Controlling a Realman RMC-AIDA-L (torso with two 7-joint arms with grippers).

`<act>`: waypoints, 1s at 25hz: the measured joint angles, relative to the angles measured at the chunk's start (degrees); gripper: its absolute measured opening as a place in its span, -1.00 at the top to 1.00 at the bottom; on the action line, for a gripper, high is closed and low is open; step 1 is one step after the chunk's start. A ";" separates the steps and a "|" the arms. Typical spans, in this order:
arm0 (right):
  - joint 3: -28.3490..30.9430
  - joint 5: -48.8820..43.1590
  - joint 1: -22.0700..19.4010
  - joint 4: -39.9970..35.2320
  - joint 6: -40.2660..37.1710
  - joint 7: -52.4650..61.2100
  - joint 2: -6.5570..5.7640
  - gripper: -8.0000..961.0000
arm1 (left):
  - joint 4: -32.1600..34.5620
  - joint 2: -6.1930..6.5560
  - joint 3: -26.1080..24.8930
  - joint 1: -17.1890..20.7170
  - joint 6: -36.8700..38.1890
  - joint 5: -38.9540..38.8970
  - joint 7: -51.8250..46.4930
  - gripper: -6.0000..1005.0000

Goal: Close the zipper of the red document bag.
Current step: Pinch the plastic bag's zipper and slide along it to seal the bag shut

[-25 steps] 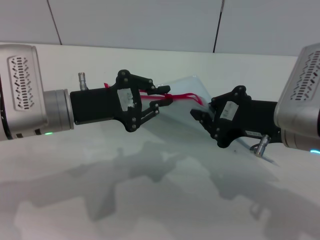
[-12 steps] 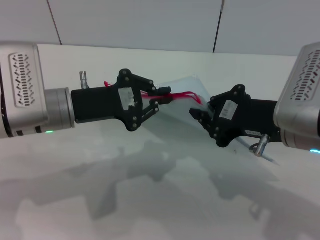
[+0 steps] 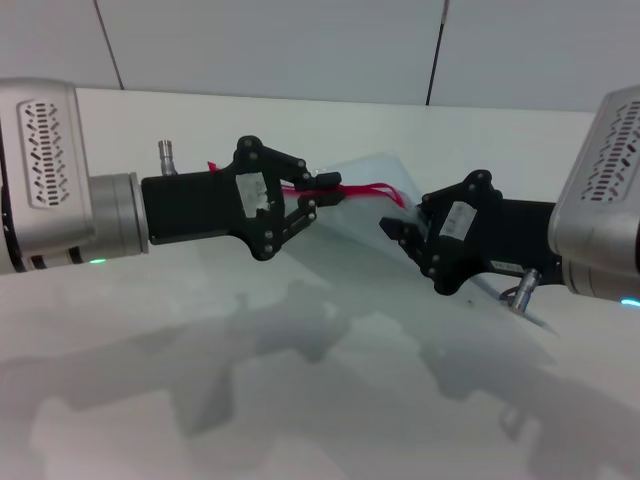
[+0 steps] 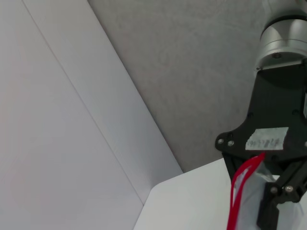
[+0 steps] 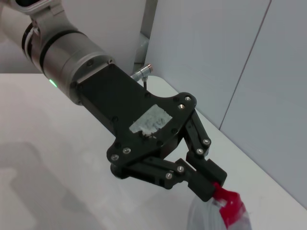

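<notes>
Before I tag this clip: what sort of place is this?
Probably a lab or test bench: a bare white tabletop, plain grey panelled walls, and only a translucent pale-blue plastic pouch with a red zip strip.

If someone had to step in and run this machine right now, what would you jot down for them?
Left end effector: shut on the zipper, pinching its red strip at the raised edge of the bag.
Right end effector: shut on the red document bag, gripping it near the other end of the strip.
The bag hangs lifted between both arms above the white table.
Done: both grips are on.
Left: the two red strands visibly gape between the end effectors, so the zipper is not closed yet; the left probably needs to slide along the strip toward the right.
</notes>
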 joint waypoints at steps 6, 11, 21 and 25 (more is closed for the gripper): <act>-0.03 -0.10 0.00 -0.12 0.04 0.00 0.00 0.88 | 0.00 0.21 -0.02 0.01 0.12 0.25 -0.16 0.83; -0.05 -0.09 0.00 -0.16 0.08 0.00 0.03 0.88 | 0.01 0.29 -0.02 0.00 0.15 0.25 -0.18 0.83; -0.05 -0.02 -0.01 -0.16 0.19 0.00 0.08 0.88 | 0.00 0.24 0.28 -0.11 0.92 0.24 -0.19 0.83; 0.01 -0.01 -0.01 -0.15 0.23 0.00 0.08 0.88 | 0.00 0.05 0.29 -0.20 0.95 0.24 -0.19 0.83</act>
